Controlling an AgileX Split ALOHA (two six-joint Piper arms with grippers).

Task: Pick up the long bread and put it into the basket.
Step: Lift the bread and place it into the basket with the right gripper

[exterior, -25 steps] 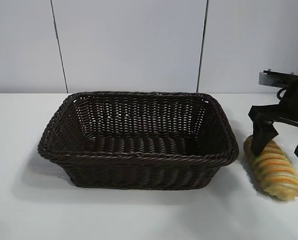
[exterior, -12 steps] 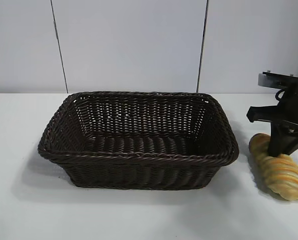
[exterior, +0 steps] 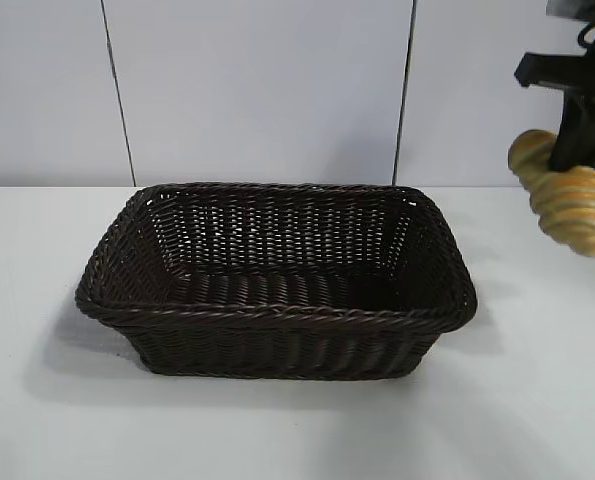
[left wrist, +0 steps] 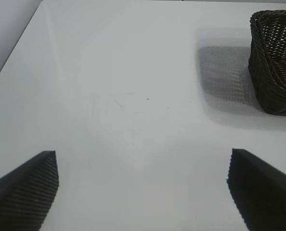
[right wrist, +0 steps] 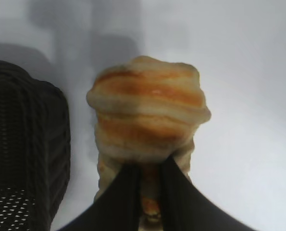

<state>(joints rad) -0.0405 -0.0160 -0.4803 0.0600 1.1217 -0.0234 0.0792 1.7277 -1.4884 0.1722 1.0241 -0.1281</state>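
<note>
The long bread [exterior: 569,196], golden-yellow with orange ridges, hangs in the air at the far right, above table level and to the right of the basket [exterior: 277,312]. My right gripper [exterior: 581,150] is shut on the bread's middle, squeezing it. In the right wrist view the two dark fingers [right wrist: 123,192] pinch the loaf [right wrist: 147,113], with the basket's corner [right wrist: 27,144] off to one side below. The dark brown wicker basket holds nothing. My left gripper [left wrist: 143,166] is open over bare table, with one end of the basket [left wrist: 275,62] farther off.
A white tabletop [exterior: 297,430] runs around the basket, backed by a pale panelled wall [exterior: 257,90]. The table's edge [left wrist: 18,53] shows in the left wrist view.
The right gripper has closed on the long bread and lifted it off the table, up past the basket's rim height. The left gripper has not moved.
</note>
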